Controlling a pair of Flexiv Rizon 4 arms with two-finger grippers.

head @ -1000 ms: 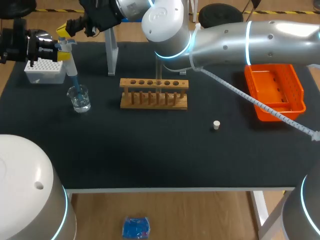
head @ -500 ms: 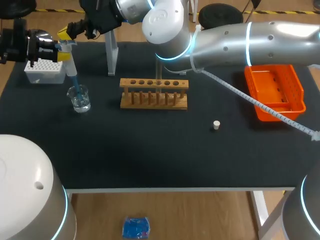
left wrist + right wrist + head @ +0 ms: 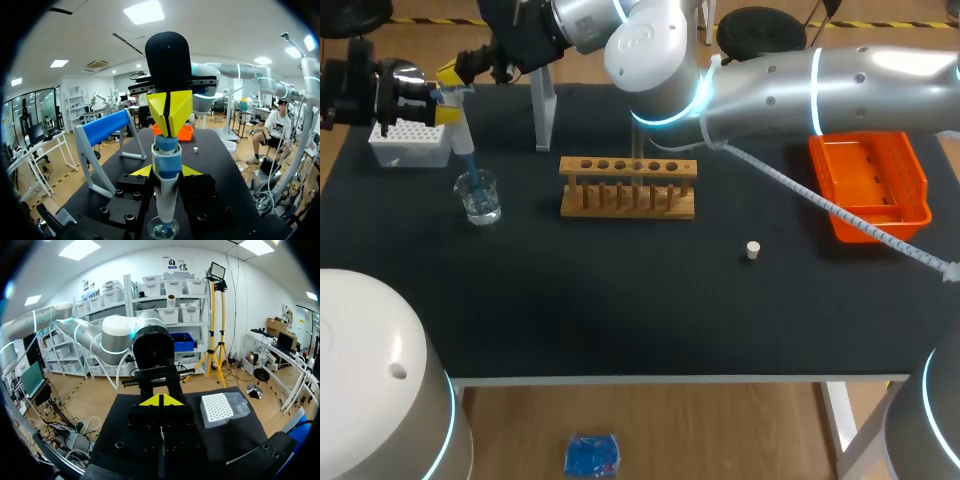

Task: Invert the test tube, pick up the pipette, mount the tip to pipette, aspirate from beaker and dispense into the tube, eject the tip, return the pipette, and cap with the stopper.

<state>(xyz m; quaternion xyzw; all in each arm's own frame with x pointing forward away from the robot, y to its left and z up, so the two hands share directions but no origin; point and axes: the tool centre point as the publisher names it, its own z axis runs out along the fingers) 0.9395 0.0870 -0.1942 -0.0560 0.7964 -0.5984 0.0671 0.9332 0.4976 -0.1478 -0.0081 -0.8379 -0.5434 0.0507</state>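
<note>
pipette [image 3: 457,125] tip end indistinct, inside beaker [image 3: 480,200]

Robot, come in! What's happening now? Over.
Left tool shut on pipette, tip in beaker. Right tool shut, at pipette's top. Nothing blocking.

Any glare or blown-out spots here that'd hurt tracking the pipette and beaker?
Head view: lamp glare on the right arm, on its silver shell; the beaker shows small glints; the black table is matte. Left wrist view: ceiling lights blown out, pipette evenly lit. Right wrist view: right gripper is dark, barely distinct from the table.
</note>
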